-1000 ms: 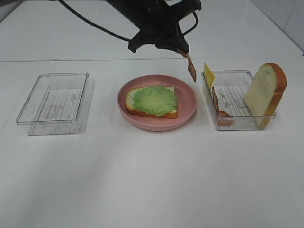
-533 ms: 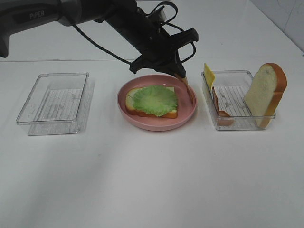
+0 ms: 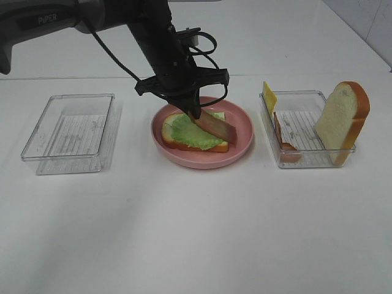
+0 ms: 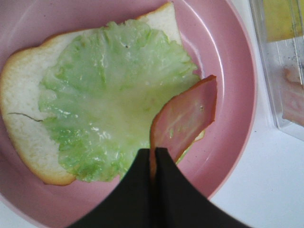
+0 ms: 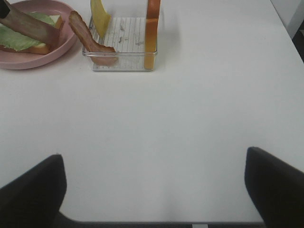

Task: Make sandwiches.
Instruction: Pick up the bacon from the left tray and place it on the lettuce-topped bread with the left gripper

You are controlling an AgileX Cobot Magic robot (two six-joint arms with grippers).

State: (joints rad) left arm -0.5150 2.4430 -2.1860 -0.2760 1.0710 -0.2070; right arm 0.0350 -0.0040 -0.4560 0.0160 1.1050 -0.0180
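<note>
Left pincer (image 3: 195,116) is reaching over the plate (image 3: 242,136), clenching one end of a bacon strip (image 4: 185,118). The strip is slanting down across the lettuce (image 4: 109,99), its free end reaching the sandwich's right edge; whether it is touching there is unclear. Sandwich (image 3: 184,133) is sitting in the plate at mid-desk (image 3: 196,233): one bread slice (image 4: 23,118) carrying the lettuce. Right tray (image 3: 306,160) is holding cheese (image 3: 269,96), a second strip (image 3: 283,142) and an upright slice (image 3: 343,119). Left tray (image 3: 70,131) is lying well apart. Right pincer (image 5: 154,159) is hanging over bare desk, fingers spread wide, gripping nothing.
</note>
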